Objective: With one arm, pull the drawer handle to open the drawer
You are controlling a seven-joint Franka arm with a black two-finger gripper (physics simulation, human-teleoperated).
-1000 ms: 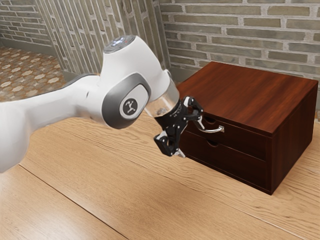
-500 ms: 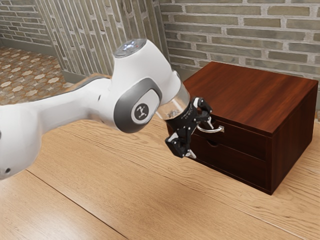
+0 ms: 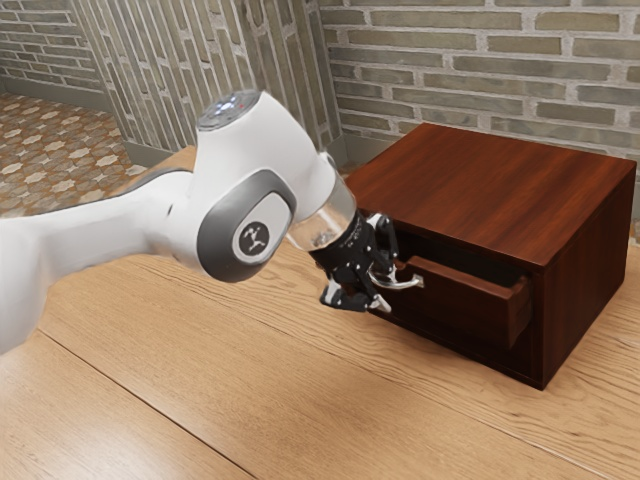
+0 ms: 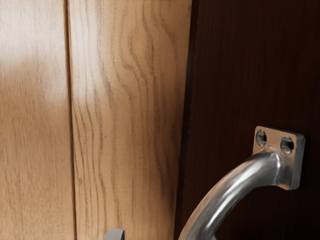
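A dark wooden cabinet (image 3: 490, 185) with two drawers stands on the table at the exterior view's right. Its upper drawer (image 3: 470, 302) stands pulled out a short way from the cabinet's front. A curved metal handle (image 3: 403, 283) is fixed to the drawer's front. My black gripper (image 3: 383, 276) is at that handle, shut on it. In the wrist view the handle (image 4: 235, 190) bends from its screwed plate down under my hand, against the dark drawer front (image 4: 240, 75).
The lower drawer (image 3: 450, 345) stays flush in the cabinet. The light wooden table (image 3: 250, 400) spreads wide in front of and beside the cabinet. A brick wall (image 3: 480, 60) rises behind it.
My gripper reached the handle, closed on it and drew back toward the exterior view's left. The upper drawer, flush before, has slid out with it.
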